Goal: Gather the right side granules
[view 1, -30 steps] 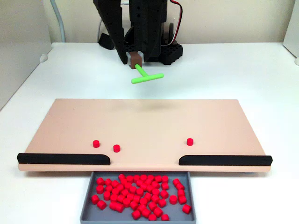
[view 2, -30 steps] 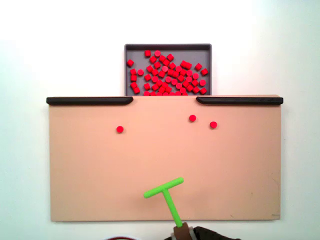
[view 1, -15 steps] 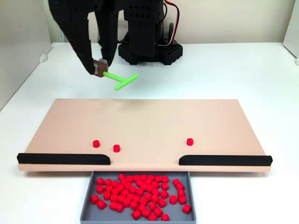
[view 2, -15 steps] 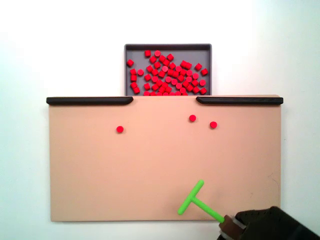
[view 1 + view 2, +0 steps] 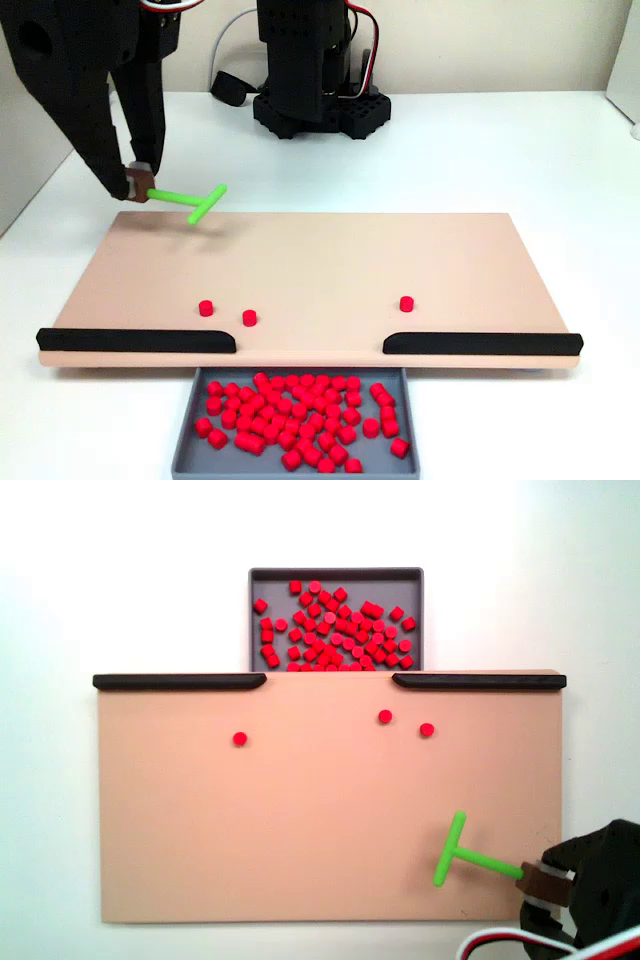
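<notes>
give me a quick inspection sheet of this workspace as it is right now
surface: tan board on a white table, two black rails along its tray edge with a gap between them
job's things: two red pellets close together on the board, right of the gap in the top-down fixed view; a third lone pellet left
clutter: grey tray beyond the gap, full of red pellets
grippers: gripper shut on the green T-stick, over the board's corner
cables: red and white wires on the arm base
surroundings: white wall, nothing else seen
</notes>
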You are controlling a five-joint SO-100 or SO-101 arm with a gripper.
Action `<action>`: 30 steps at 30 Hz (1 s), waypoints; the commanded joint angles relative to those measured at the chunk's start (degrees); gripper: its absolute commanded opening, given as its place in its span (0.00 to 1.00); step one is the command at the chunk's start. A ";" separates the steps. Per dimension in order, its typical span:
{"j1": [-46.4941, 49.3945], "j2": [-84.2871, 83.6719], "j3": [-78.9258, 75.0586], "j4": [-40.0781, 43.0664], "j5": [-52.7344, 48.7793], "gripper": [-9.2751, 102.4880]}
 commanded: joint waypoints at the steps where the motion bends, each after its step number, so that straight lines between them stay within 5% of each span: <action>1: -0.26 -2.29 -5.62 0.26 -22.32 0.08; 30: -4.48 -20.74 -23.64 0.18 -22.41 0.08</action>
